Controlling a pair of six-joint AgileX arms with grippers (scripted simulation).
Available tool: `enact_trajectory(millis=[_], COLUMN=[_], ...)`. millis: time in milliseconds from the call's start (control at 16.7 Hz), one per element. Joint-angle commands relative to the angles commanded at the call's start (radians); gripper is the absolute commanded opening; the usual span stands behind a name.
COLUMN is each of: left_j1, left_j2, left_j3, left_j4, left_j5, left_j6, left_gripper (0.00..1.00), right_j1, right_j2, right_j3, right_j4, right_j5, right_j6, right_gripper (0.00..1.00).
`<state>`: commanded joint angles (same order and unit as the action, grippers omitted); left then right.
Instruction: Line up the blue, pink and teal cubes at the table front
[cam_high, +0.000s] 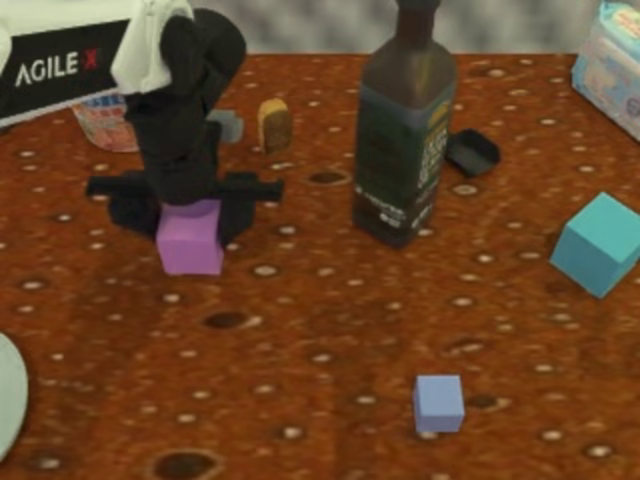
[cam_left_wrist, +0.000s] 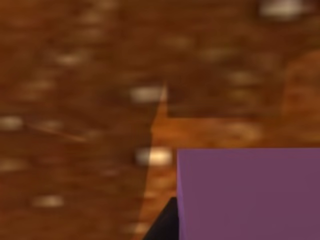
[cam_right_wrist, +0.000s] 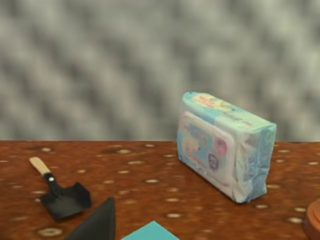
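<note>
My left gripper (cam_high: 192, 222) reaches down at the table's left and is shut on the pink cube (cam_high: 190, 245). The left wrist view shows that cube's violet face (cam_left_wrist: 247, 192) with one dark finger (cam_left_wrist: 167, 224) pressed against its side. Whether the cube rests on the table (cam_high: 320, 320) or hangs just above it does not show. The small blue cube (cam_high: 438, 403) sits near the front, right of centre. The large teal cube (cam_high: 600, 243) sits at the right edge, turned at an angle. My right arm is outside the top view. Its gripper (cam_right_wrist: 142, 222) is open behind a corner of the teal cube (cam_right_wrist: 150, 233).
A tall dark bottle (cam_high: 405, 130) stands at the middle back, with a small black shovel (cam_high: 472, 152) to its right. A pale blue printed pack (cam_high: 612, 62) lies at the back right. A brown loaf (cam_high: 275, 125) and a patterned cup (cam_high: 105, 128) stand behind my left arm. A pale plate (cam_high: 8, 395) overlaps the left edge.
</note>
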<state>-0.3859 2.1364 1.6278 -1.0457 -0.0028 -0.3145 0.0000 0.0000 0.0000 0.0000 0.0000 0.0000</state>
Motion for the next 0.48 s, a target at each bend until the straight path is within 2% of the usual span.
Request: enact_trajectory(millis=[240,480], left_j1=[-0.044,-0.208], left_j2=[0.002,-0.016], left_j3=[-0.001,-0.013], left_j4=[-0.003,-0.019], left_j5=[0.001,0.002], left_j6=[-0.037,-0.219], left_gripper=[0.00,0.00], right_j1=[0.000,0.000], right_j2=[0.000,0.000], right_j3=[0.000,0.000], right_j4=[0.000,0.000], right_j5=[0.000,0.000], right_j6=[0.000,0.000], right_gripper=[1.00,1.00])
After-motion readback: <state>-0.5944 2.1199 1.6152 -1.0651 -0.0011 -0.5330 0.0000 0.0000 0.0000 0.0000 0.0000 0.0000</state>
